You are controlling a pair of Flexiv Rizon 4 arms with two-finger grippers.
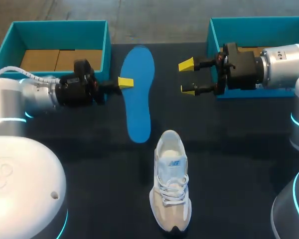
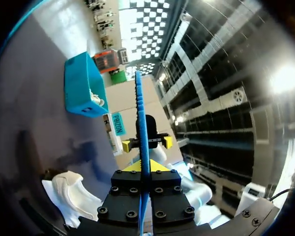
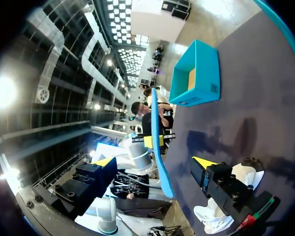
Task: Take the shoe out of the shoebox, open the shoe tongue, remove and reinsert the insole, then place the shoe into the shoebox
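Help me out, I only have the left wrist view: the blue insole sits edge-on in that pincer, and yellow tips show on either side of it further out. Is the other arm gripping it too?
Observer: No. In the head view the right pincer is open and stands clear of the insole. Only the left pincer grips it, at one long edge.
Operator: I see one teal box past the insole. Is that the only one?
Observer: No. A second box sits next to the left arm, with brown cardboard in its bottom.
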